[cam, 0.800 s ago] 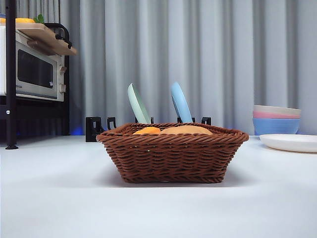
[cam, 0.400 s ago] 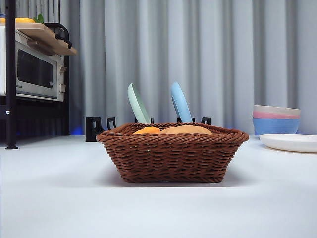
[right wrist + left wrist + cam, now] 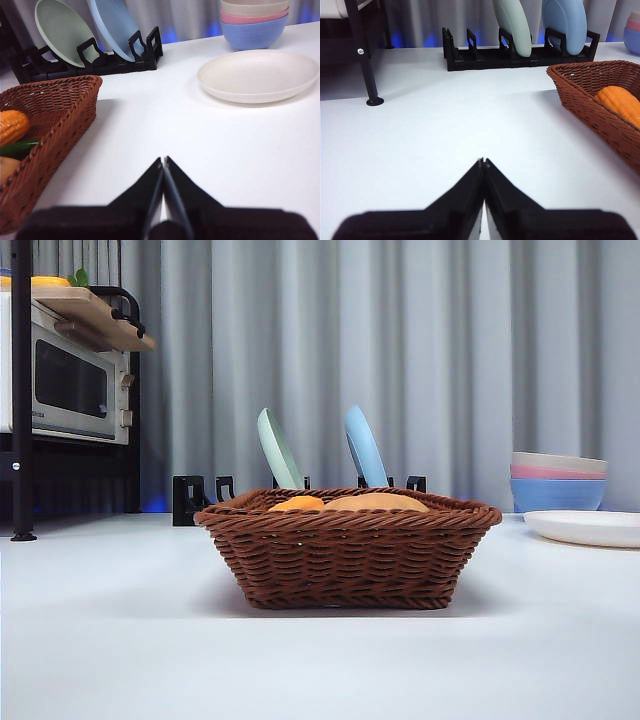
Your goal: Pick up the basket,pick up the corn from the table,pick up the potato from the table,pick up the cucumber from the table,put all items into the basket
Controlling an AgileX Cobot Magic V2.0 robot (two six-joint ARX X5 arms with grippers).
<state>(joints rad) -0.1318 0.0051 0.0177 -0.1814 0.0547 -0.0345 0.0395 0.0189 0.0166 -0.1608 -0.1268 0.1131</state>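
Both of my grippers are pulled back over the near edge of the table (image 3: pixel 110 640) with nothing in them: the left gripper (image 3: pixel 484 162) has its two black jaws pressed together at the tips, and the right gripper (image 3: pixel 163 161) is closed the same way on empty air. Between them, toward the middle of the table, sits the basket (image 3: pixel 345 550), flat on the white top, its long side running across from the left edge toward the right edge. From my left gripper the basket lies ahead and off to the right; from my right gripper it lies ahead and off to the left, with a corner of its braided rim reaching closest to that side. I judge the two arms about equally near it, so neither has an obvious claim if the basket has to be lifted. Inside, the corn (image 3: pixel 620 102) lies against the wall nearest my left arm, the potato (image 3: pixel 375 502) rises just above the rim beside it, and a strip of the cucumber (image 3: pixel 20 147) shows under the corn from the right wrist view. All three vegetables look to be in already, so I judge the loading finished. Farther back, near the far edge, a dish rack (image 3: pixel 515 50) holds a green plate (image 3: pixel 278 450) and a blue plate (image 3: pixel 364 447), and toward the far right corner a white plate (image 3: pixel 257 75) lies before stacked bowls (image 3: pixel 558 480).
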